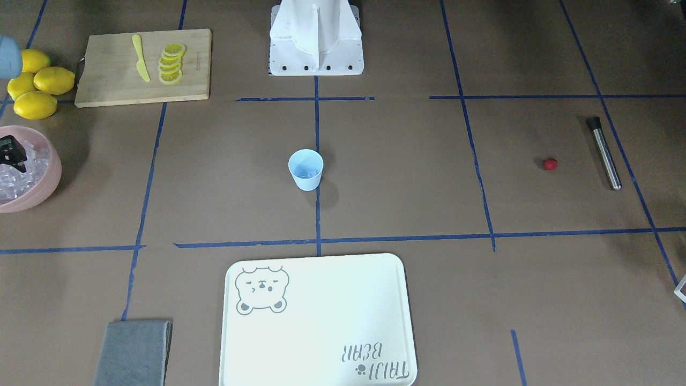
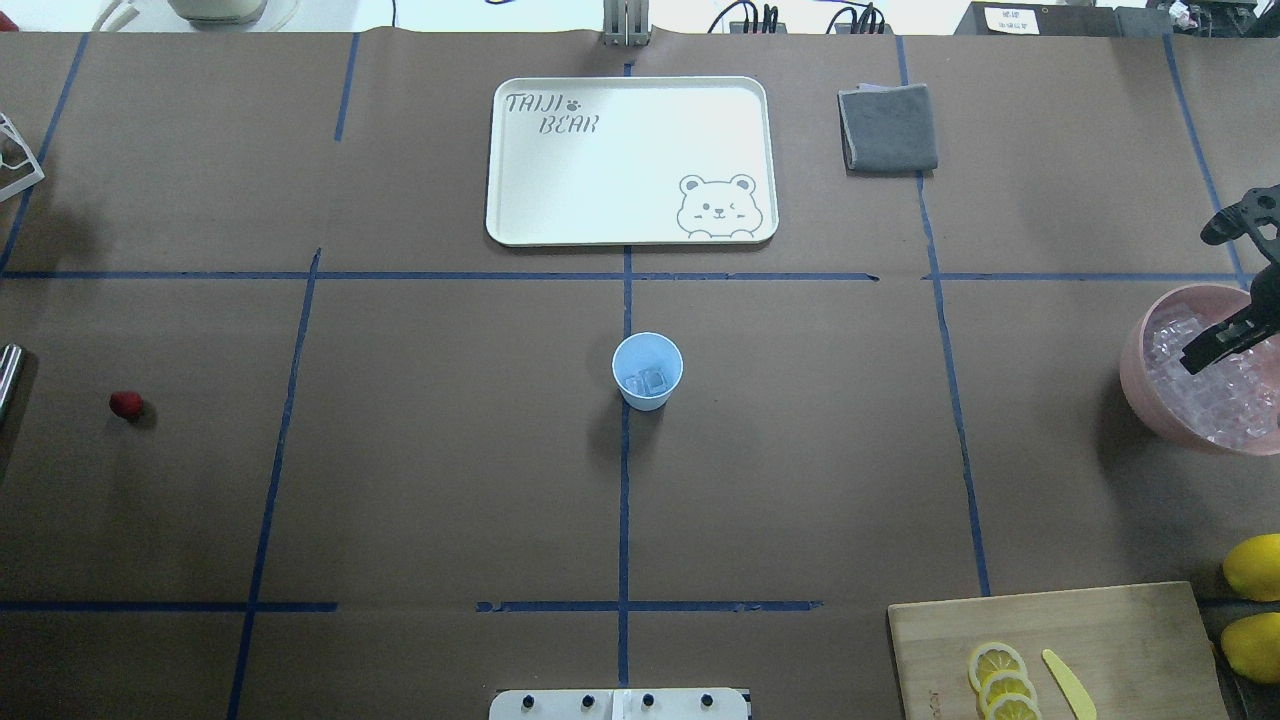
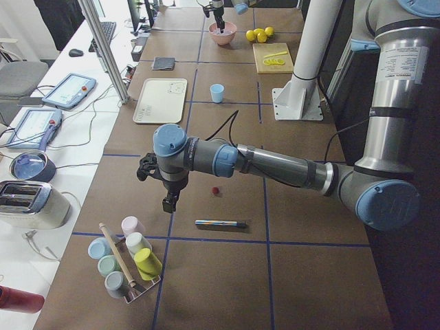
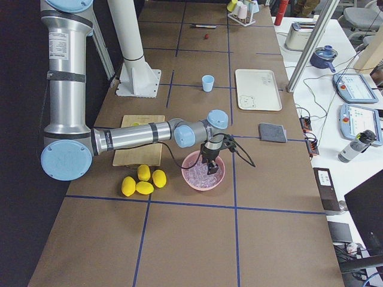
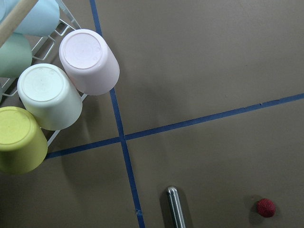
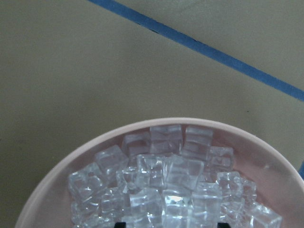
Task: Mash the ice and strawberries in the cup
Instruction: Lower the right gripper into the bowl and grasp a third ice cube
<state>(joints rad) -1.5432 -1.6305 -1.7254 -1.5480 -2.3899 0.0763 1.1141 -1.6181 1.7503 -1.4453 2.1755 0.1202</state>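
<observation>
Scooping more ice looks like the step in hand.

Front-facing view: right pincer (image 1: pixel 12 155) hangs inside the pink bowl (image 1: pixel 52 179), at 9 o'clock of the cup (image 1: pixel 306 170). Best move, I'd say: settle on one top cube, close square on its flat sides, lift straight up, and let go low over the cup. The cubes likely slip.

Right wrist view: the bowl is heaped with ice (image 6: pixel 166 183). Two dark tips show apart at the 6 o'clock edge, so the pincer reads as released and holds nothing.

Overhead view: the cup stands upright mid-counter. It is light blue, plain and tapered, wider at the rim, with a few glassy cubes inside. The strawberry (image 2: pixel 126 404) lies bare on the counter at 9 o'clock of the cup, well apart.

Left side view: left pincer (image 3: pixel 168 201) hovers near the berry and the muddler (image 3: pixel 220 223). Cannot tell whether it is released or clenched.

Left wrist view: small red berry at 5 o'clock, with the muddler tip beside it.
</observation>
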